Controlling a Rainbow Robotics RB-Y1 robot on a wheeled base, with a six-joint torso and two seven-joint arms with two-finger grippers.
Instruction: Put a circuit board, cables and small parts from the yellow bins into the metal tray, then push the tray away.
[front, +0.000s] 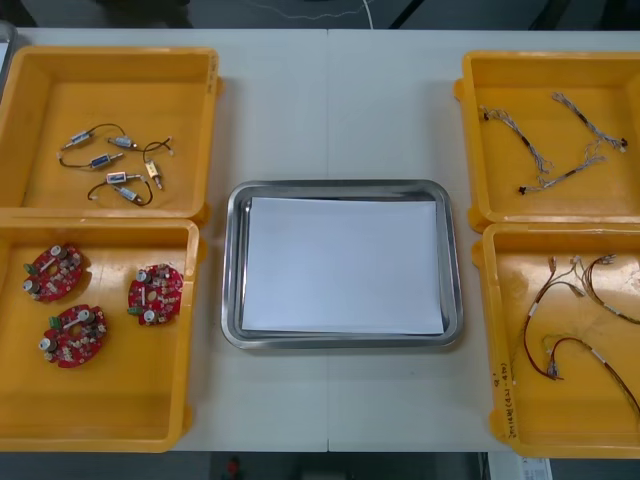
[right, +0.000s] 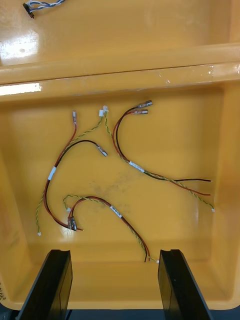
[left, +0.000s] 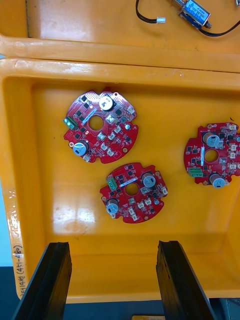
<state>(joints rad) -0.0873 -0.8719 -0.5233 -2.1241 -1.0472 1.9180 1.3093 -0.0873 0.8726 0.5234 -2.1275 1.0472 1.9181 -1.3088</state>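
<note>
Three round red circuit boards (front: 155, 293) lie in the near left yellow bin (front: 100, 400). In the left wrist view my left gripper (left: 112, 280) hangs open above that bin's near wall, the closest board (left: 132, 192) just beyond its fingertips. Red and yellow cables (front: 575, 320) lie loose in the near right bin (front: 500, 400). My right gripper (right: 115, 285) is open over that bin's near wall, with the cables (right: 127, 162) spread ahead of its fingers. The metal tray (front: 232, 260), white inside, sits between the bins with nothing in it.
The far left bin (front: 30, 80) holds small metal parts (front: 115, 165) on black cables, one part (left: 194, 10) showing past the boards. Twisted blue and white cables (front: 560, 140) lie in the far right bin (front: 475, 120). Bare table runs beyond the tray.
</note>
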